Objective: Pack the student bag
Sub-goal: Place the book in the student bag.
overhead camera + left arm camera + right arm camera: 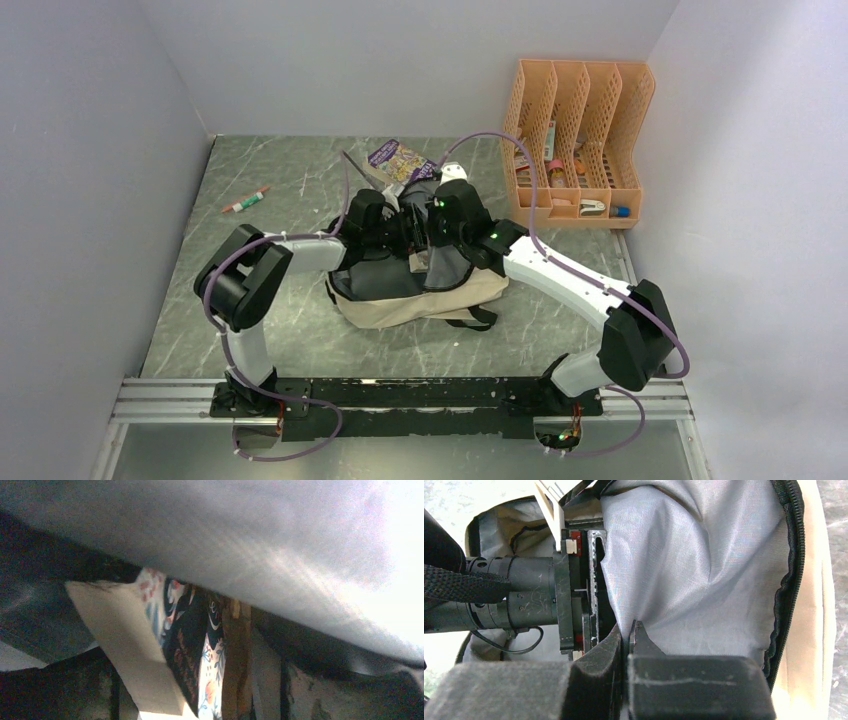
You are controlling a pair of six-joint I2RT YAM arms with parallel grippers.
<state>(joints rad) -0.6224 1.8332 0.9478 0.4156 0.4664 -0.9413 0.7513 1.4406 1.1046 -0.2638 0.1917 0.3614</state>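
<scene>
Bag [400,305] on desk [270,180], lining [704,570] pinched between closed right fingers [640,641], left arm [305,252] bent, left fingers inside bag, mostly open.

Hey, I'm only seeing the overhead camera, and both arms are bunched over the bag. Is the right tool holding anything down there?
Observer: Yes. The right tool is shut, pinching the grey lining of the student bag.
Operator: Where does the left arm go?
Observer: The left arm reaches into the opening beneath that lining.
Operator: What's in there?
Observer: The left wrist camera shows a small patterned box with a plain cream side, under the lining.
</scene>
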